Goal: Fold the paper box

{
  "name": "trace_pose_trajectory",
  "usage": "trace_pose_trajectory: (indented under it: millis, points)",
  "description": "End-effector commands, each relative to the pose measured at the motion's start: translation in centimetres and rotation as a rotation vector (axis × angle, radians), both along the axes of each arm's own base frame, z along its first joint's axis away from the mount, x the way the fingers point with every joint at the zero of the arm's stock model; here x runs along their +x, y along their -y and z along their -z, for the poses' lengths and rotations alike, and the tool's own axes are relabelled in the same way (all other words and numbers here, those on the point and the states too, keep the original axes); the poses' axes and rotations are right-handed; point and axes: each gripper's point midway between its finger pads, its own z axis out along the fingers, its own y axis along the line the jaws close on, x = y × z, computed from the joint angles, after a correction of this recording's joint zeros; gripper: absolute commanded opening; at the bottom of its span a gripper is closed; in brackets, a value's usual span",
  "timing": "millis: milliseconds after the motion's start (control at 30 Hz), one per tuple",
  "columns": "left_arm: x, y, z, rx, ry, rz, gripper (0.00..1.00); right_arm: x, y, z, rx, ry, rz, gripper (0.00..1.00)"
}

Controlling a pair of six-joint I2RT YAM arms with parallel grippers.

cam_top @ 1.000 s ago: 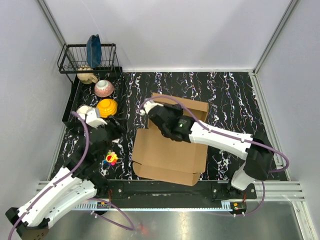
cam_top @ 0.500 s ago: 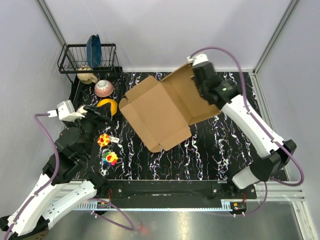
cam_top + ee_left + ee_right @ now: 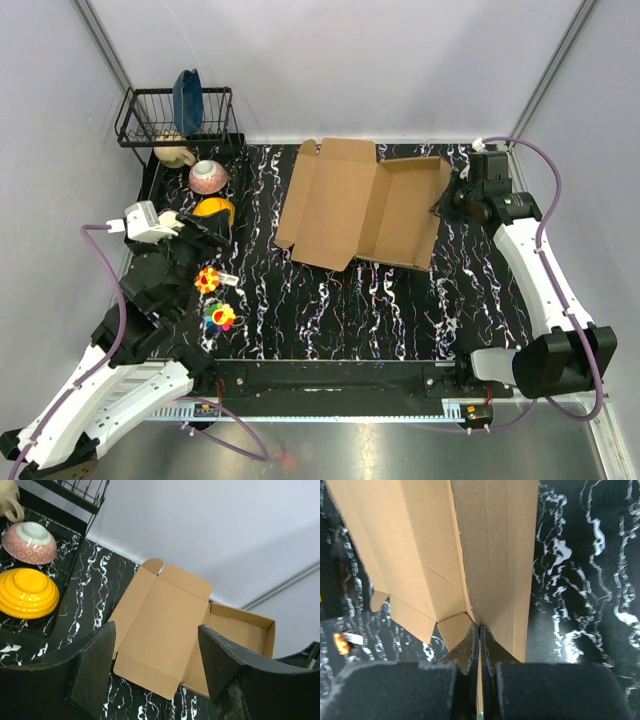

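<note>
R hand (image 3: pixel 479 628) pinched shut on box (image 3: pixel 345 205) right wall; box runs left-right on far table (image 3: pixel 400 300). L hand (image 3: pixel 205 230) wide open, empty, box far-right of it.

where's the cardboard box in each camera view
top external: the paper box lies opened out at the far middle of the table, with the right gripper at its right edge.
left wrist: the paper box is centre to lower right, beyond the open left gripper.
right wrist: the paper box fills the top left and centre, with a wall pinched in the shut fingers.
shared landmark: the black, white-veined table, seen in all three.
</note>
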Motion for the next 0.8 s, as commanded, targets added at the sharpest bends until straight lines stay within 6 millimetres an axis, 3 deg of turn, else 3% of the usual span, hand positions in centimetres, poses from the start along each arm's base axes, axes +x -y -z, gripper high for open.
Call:
trace_pose_trajectory:
  millis: [0,300,533,767]
  points:
    - [0.3,1.6,1.0,-0.023,-0.019,0.062,0.69,0.3,-1.6,-2.0,0.279,0.066,0.04,0.0]
    - [0.6,4.2,5.1,-0.037,-0.11,0.151,0.68,-2.5,-1.9,3.8,0.425,-0.022,0.142,0.0]
    - [0.6,6.0,10.4,-0.052,-0.217,0.21,0.68,-5.9,-1.7,8.0,0.416,-0.084,0.152,0.0]
    - [-0.3,10.3,15.1,-0.058,-0.317,0.33,0.65,-10.3,-1.7,11.6,0.408,-0.174,0.146,0.03]
